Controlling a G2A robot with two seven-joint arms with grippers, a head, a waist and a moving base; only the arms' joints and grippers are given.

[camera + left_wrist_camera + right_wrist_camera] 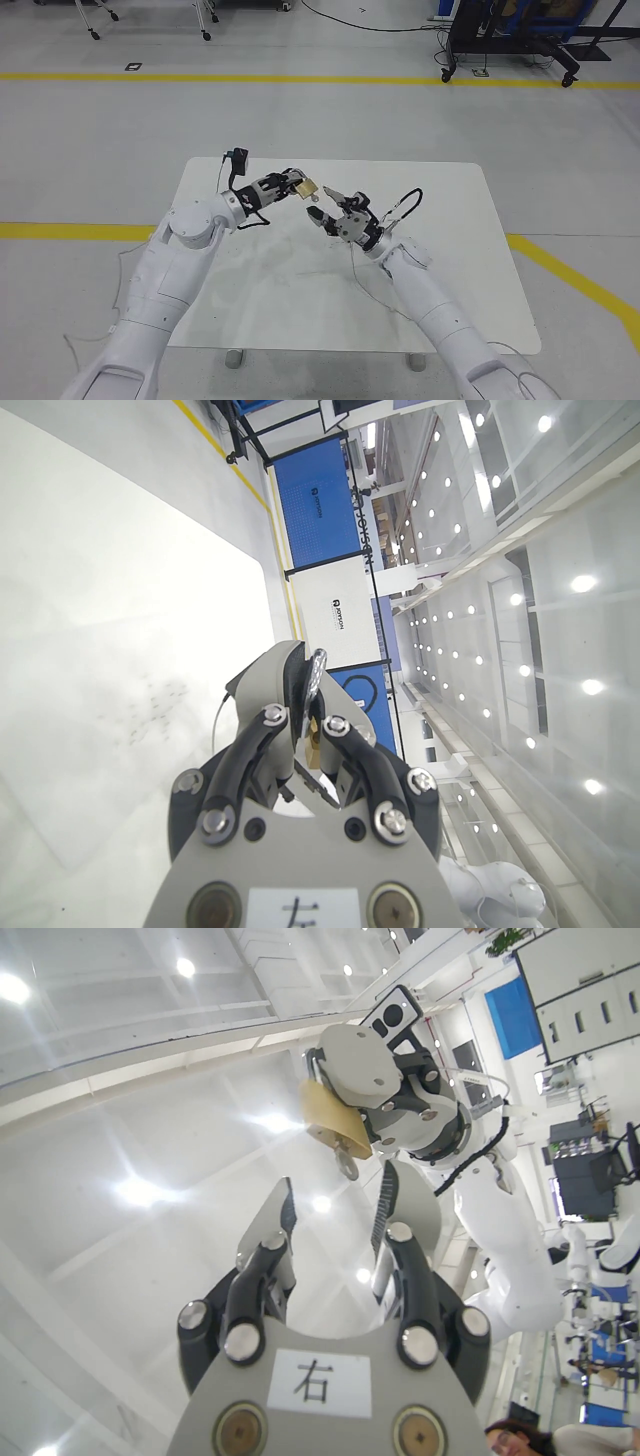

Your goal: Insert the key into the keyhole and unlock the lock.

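- The brass padlock is up in the air above the white table, over its far-middle part, resting on nothing.
- The key is seated in the keyhole on the lock's end face. Its silvery head sticks out toward the other arm.
- The left gripper has its jaws pinched on the padlock's shackle, one pad on each side. From its own wrist camera the shackle shows squeezed between the dark pads.
- A silvery piece pokes out past the left fingertips. It looks like the shackle, though I can't tell whether it is latched or sprung.
- The right gripper faces the lock with its jaws spread wide and nothing in them.
- The key's head sits just beyond the right fingertips, roughly in line with the gap and touching neither one.
- From above, the two grippers meet nearly nose to nose, left and right, with the padlock between them.
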